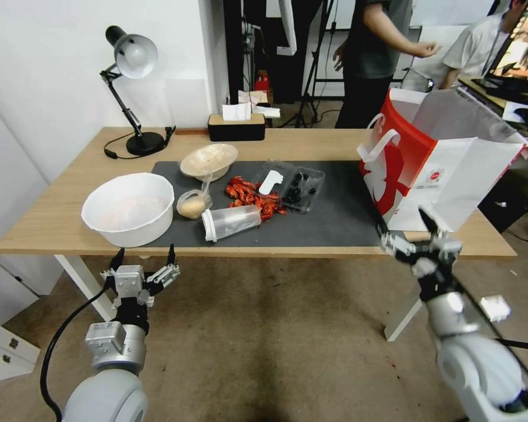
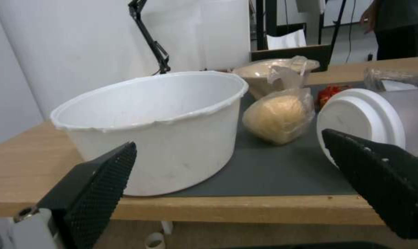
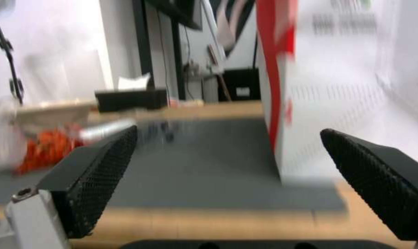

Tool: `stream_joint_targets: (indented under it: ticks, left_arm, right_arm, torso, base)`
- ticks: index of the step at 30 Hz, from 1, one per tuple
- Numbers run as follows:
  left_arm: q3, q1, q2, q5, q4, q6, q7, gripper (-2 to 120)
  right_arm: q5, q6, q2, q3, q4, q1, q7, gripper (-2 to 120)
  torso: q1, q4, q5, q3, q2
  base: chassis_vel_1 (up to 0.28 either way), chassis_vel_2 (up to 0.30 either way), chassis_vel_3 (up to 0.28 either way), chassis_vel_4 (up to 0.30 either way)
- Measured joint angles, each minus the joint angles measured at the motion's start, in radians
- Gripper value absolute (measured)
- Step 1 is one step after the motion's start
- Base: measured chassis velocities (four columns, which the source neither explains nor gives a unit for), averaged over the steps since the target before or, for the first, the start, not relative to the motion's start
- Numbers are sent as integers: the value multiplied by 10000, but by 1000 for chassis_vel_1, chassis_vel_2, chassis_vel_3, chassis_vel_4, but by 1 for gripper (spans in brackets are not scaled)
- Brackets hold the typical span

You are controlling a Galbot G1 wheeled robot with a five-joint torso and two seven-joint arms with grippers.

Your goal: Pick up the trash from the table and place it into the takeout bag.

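Observation:
The trash lies on the table (image 1: pixel 53 220) and its grey mat: a clear tumbler (image 1: pixel 232 221) on its side, a small clear bag of beige food (image 1: pixel 193 205), a shallow beige bowl (image 1: pixel 208 160) and a heap of red scraps (image 1: pixel 253 197). The red-and-white takeout bag (image 1: pixel 446 170) stands open at the table's right end. My left gripper (image 1: pixel 145 256) hangs open just below the front edge, facing the large white bowl. My right gripper (image 1: pixel 403 225) is open at the front edge, close to the bag's (image 3: pixel 319 86) near corner.
A large white bowl (image 1: pixel 129 208) sits at the mat's left end, nearest my left gripper. A clear tray with dark bits (image 1: pixel 296 186) lies mid-mat. A desk lamp (image 1: pixel 132 88) and a tissue box (image 1: pixel 236 124) stand at the back. People stand behind the table.

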Motion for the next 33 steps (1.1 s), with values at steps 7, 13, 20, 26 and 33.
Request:
stream_joint_targets:
  ticks: [7, 13, 20, 26, 33]
  left_arm:
    - [-9, -6, 6, -8, 0, -6, 0, 100]
    - [-9, -6, -12, -10, -6, -7, 2, 100]
    - [-106, -152, 150, -130, -137, -72, 41, 100]
    - [203, -765, 1342, -281, -232, -858, 1034, 100]
    - [-203, -1787, 4802, -1383, -503, -897, 2091, 100]
  right_arm:
    - [39, 431, 187, -67, -294, -552, 13, 100]
    - [542, 447, 206, -208, -532, -650, -31, 100]
    - [645, 487, 228, -353, -605, -659, -48, 100]
    - [659, 517, 168, -502, -610, -673, -31, 100]
    - [668, 416, -136, -940, -762, -218, 47, 100]
  torso:
    - [1, 4, -3, 0, 0]
    - [0, 5, -2, 1, 0]
    - [0, 5, -3, 1, -1]
    - [1, 5, -7, 1, -2]
    - [4, 13, 3, 2, -2]
  base:
    - [0, 0, 0, 0]
    - [0, 0, 0, 0]
    - [0, 0, 0, 0]
    - [0, 0, 0, 0]
    - [0, 0, 0, 0]
